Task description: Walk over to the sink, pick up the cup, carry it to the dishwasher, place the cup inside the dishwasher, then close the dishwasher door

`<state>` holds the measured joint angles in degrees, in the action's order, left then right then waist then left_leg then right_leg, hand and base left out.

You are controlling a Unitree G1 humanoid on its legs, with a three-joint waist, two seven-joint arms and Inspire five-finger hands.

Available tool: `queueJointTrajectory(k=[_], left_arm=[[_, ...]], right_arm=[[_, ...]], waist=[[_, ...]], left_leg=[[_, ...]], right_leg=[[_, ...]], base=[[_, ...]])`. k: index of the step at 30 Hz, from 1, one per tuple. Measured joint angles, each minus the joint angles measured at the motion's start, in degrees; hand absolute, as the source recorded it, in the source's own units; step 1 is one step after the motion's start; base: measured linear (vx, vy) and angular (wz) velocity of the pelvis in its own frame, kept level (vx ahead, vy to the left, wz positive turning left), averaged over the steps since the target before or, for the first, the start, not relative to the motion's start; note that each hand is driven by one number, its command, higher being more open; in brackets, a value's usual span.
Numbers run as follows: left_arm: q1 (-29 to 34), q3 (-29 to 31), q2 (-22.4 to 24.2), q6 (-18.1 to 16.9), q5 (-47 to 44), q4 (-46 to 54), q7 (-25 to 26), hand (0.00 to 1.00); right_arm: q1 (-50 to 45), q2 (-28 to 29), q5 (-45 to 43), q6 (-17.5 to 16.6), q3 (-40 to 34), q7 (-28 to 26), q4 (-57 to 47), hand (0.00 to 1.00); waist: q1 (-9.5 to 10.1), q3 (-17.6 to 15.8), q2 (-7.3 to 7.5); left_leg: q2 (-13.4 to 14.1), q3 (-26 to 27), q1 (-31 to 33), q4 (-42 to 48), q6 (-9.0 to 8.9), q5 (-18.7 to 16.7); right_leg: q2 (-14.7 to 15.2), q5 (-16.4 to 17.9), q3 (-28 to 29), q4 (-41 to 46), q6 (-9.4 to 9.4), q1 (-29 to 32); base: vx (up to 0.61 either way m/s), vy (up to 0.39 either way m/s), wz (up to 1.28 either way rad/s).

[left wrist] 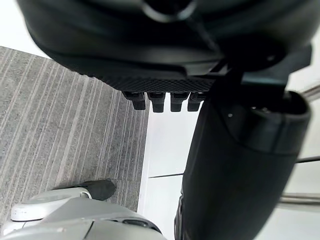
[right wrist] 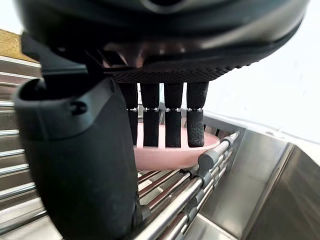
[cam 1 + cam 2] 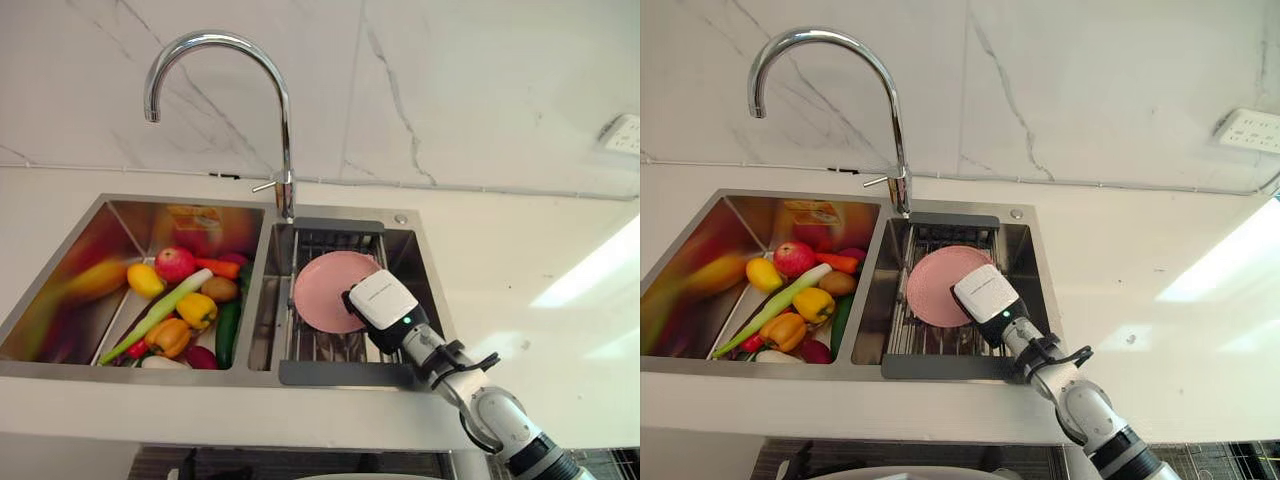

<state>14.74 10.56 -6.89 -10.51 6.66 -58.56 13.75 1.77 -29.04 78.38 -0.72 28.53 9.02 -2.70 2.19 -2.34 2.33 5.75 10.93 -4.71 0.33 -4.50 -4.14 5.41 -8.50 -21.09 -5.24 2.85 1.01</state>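
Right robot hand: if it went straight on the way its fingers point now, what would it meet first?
Most likely the pink dish lying on the wire rack. The right robot hand holds straight fingers over the dish's near edge. Depth is unclear, so I can't tell whether they touch it.

Before me runs a pale, smooth counter with a stainless-steel double sink sunk into it and a curved chrome tap standing behind the divider. The basin on my left holds a heap of coloured fruit and vegetables. The right one carries a steel wire rack bearing a round pink dish.
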Motion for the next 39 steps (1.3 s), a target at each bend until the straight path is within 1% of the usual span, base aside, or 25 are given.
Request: queueJointTrajectory(k=[1, 5, 7, 9, 14, 20, 23, 26, 28, 30, 33, 36, 39], left_arm=[[0.00, -0.69, -0.13, -0.20, 0.12, 0.02, 0.41, 1.00], [0.17, -1.86, -0.46, -1.13, 0.14, 0.15, 1.42, 1.00], [0.23, -1.86, -0.49, -1.15, 0.14, 0.15, 1.48, 1.00], [0.23, -1.86, -0.51, -1.28, 0.15, 0.16, 1.55, 1.00], [0.55, -1.85, -0.47, -2.31, 0.15, 0.17, 2.51, 1.00], [0.79, -1.76, -0.44, -2.67, 0.17, 0.18, 2.56, 1.00], [0.98, -1.74, -0.39, -3.14, 0.18, 0.25, 2.57, 1.00], [1.02, -1.57, 0.30, -3.25, 0.19, 0.38, 2.58, 1.00], [1.11, -1.57, 0.89, -3.34, 0.20, 0.53, 2.65, 1.00], [1.38, -1.57, 0.92, -3.48, 0.20, 0.64, 2.97, 1.00], [1.42, -1.58, 1.08, -3.54, 0.20, 0.64, 3.63, 1.00], [1.41, -1.57, 1.07, -3.68, 0.19, 0.77, 3.71, 1.00], [1.39, -1.57, 1.05, -4.23, 0.19, 0.96, 3.76, 1.00]], right_arm=[[0.01, 0.19, -0.06, 1.17, 0.41, 1.52, 0.68, 0.00], [0.04, 1.22, -1.01, 3.45, 1.25, 5.73, 3.39, 0.00], [0.23, 1.78, -2.37, 4.27, 1.27, 6.07, 3.92, 0.00], [0.55, 2.18, -4.88, 5.18, 1.27, 6.08, 4.35, 0.00], [1.02, 2.17, -11.97, 5.88, 1.26, 7.60, 4.76, 0.00], [1.02, 1.91, -17.00, 5.88, 1.05, 9.22, 4.28, 0.00], [1.08, 1.90, -19.63, 5.77, -0.39, 10.37, 3.80, 0.00], [2.49, 2.05, -21.19, 6.19, -3.87, 12.83, 3.59, 0.00], [4.44, 1.93, -23.27, 6.45, -6.90, 13.80, 2.75, 0.00], [5.50, 1.92, -23.72, 7.11, -8.18, 14.70, 2.19, 0.00], [6.91, 1.83, -25.76, 8.32, -11.16, 15.32, 0.69, 0.00], [6.93, 1.84, -27.65, 8.64, -12.95, 15.55, -0.97, 0.00], [6.93, 2.03, -27.77, 8.54, -12.95, 15.60, -2.48, 0.00]], waist=[[0.02, -0.17, -0.05], [0.11, -0.44, -0.43], [0.16, -0.48, -0.48], [0.18, -0.53, -0.58], [0.13, -0.77, -0.96], [-0.02, -1.12, -1.51], [0.00, -1.51, -2.14], [0.08, -2.19, -3.24], [0.13, -2.92, -4.59], [0.32, -2.86, -4.91], [0.36, -2.91, -4.75], [0.18, -3.00, -4.45], [0.16, -3.22, -3.62]], left_leg=[[0.08, 0.08, 0.06, -0.11, -0.13, 0.24], [0.76, 0.84, 0.27, -0.28, -0.23, 0.67], [0.95, 0.90, 0.30, -0.27, -0.30, 0.71], [1.21, 0.92, 0.39, -0.26, -0.48, 0.82], [1.68, 0.93, 0.48, -0.20, -0.79, 1.01], [2.04, 0.93, 0.50, -0.20, -1.00, 1.14], [2.20, 0.89, 0.51, -0.21, -1.34, 1.33], [2.20, 0.89, 0.48, -0.26, -1.44, 1.38], [2.24, 0.87, 0.38, -0.32, -1.43, 1.39], [2.47, 0.80, 0.10, -0.41, -1.27, 1.52], [2.52, 0.81, -0.31, -0.56, -1.40, 1.36], [2.26, 0.86, -1.14, -0.90, -1.34, 1.20], [1.99, 1.20, -1.36, -1.11, -1.29, 1.20]], right_leg=[[0.00, 0.03, -0.25, 0.00, -0.04, 0.00], [-0.15, 0.16, -1.33, -0.01, -0.24, -0.08], [-0.28, 0.48, -1.44, -0.01, -0.71, -0.08], [-0.47, 0.50, -1.60, -0.01, -0.75, -0.06], [-0.85, 0.57, -1.74, -0.01, -0.86, -0.02], [-1.20, 0.57, -1.75, -0.01, -0.88, -0.02], [-1.37, 0.54, -1.82, -0.01, -0.85, -0.02], [-1.38, 0.55, -1.84, 0.00, -0.86, -0.03], [-1.44, 0.54, -1.86, 0.01, -0.94, -0.03], [-1.68, 0.20, -1.98, 0.03, -1.42, -0.09], [-1.75, 0.20, -1.92, 0.07, -1.41, -0.28], [-1.51, 0.21, -1.91, 0.02, -1.38, -0.94], [-1.29, 0.23, -1.60, -0.01, -1.34, -1.02]], base=[[-0.06, -0.031, 0.07], [-0.05, -0.027, 0.10], [0.00, 0.000, 0.00], [0.00, 0.000, 0.00], [0.00, -0.003, 0.01], [0.00, 0.000, 0.00], [0.00, 0.000, 0.00], [0.01, 0.011, 0.00], [0.05, 0.030, 0.01], [0.09, 0.023, 0.01], [0.07, 0.030, -0.02], [0.04, 0.055, -0.01], [-0.01, 0.036, -0.05]])
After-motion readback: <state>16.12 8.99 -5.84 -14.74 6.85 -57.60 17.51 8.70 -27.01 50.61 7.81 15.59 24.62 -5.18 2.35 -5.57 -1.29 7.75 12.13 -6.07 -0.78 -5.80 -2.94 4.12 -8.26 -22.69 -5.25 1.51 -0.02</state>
